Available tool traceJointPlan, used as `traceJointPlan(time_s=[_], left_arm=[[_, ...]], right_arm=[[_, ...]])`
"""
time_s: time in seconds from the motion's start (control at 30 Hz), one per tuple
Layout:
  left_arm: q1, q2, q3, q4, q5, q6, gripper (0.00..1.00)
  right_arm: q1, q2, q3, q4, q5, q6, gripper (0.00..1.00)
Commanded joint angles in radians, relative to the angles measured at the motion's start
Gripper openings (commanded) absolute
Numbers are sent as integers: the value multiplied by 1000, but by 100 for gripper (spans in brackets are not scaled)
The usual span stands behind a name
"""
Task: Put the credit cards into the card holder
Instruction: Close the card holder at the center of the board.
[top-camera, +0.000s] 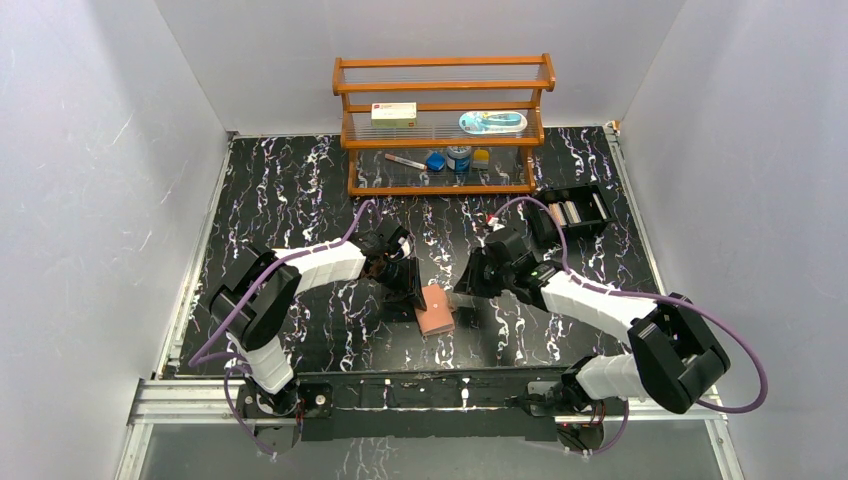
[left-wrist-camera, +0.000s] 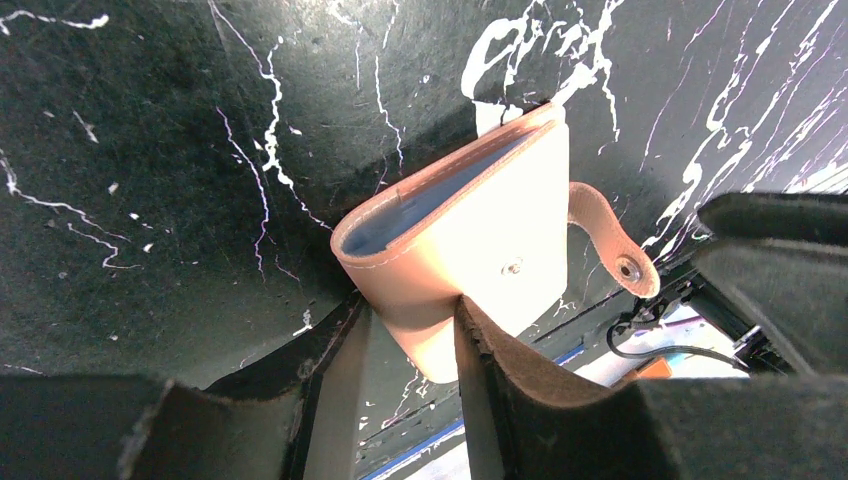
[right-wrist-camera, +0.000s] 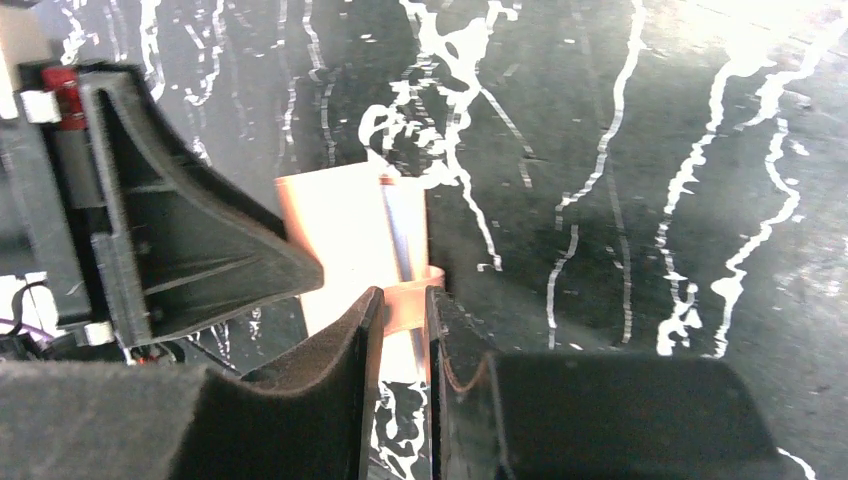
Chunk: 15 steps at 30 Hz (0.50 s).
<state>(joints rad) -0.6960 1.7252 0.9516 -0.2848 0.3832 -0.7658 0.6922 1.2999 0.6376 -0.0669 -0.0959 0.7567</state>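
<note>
- Wooden shelf (top-camera: 445, 88) at rear of desk (top-camera: 300, 200): holds white box with red label (top-camera: 393, 115) on middle tier, small bottles (top-camera: 458, 158) on bottom tier.
- Black tray (top-camera: 598, 190) right of shelf: pale contents, too small to identify.
- Card holder (top-camera: 436, 312): rests at desk centre between both arms, partly folded, bluish sleeves (left-wrist-camera: 420, 205) showing at open edge, snap tab (left-wrist-camera: 612, 238) unfastened.
- Left gripper (left-wrist-camera: 410, 320): clamps card holder's left edge.
- Right gripper (right-wrist-camera: 405, 310): jaws narrowly apart at snap tab; impossible to tell whether pinching.
</note>
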Motion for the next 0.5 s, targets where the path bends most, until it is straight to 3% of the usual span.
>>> traceJointPlan(time_s=[0.0,0.47], left_arm=[[-2,5,8,-12,2,19,34],[-2,8,13,-16,2,20,33]], right_arm=[[-50,-27,-37,8,3,8,29],[-65,55,-74,160,-174,48,26]])
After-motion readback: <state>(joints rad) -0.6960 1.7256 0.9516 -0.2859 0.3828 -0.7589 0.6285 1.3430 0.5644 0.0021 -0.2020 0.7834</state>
